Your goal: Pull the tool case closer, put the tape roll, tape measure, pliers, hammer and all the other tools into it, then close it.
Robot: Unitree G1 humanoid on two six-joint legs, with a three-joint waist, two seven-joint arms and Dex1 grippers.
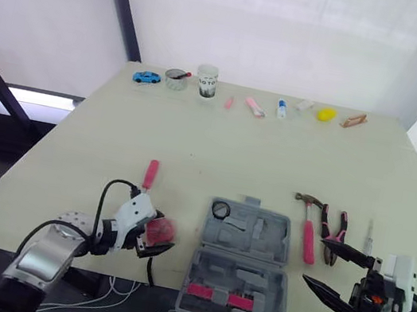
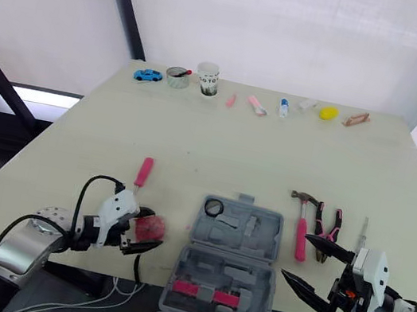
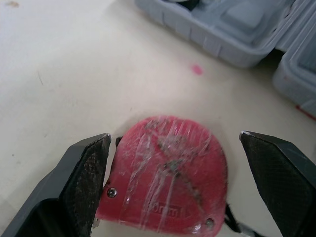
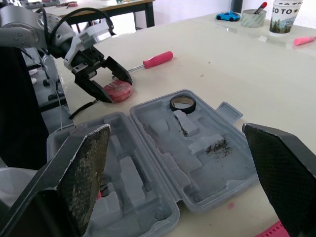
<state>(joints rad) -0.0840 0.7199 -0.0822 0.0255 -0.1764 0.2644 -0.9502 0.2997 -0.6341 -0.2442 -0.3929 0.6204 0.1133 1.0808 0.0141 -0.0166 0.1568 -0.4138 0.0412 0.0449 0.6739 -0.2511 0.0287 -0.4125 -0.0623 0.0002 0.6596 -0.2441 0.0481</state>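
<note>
Red tape measure sits between the fingers of the left claw, flat on the bench. The claw is open. The left wrist view shows one finger just against the measure's side and the other standing clear, which the head views do not resolve.

The measure lies just left of the open grey case. The left forearm is low, reaching in from the near edge.

The right wrist view looks across the case and shows a tape roll seated in its far half.

The right claw is spread wide and holds nothing, near the case's right side. The hammer and pliers lie just beyond it.
</note>
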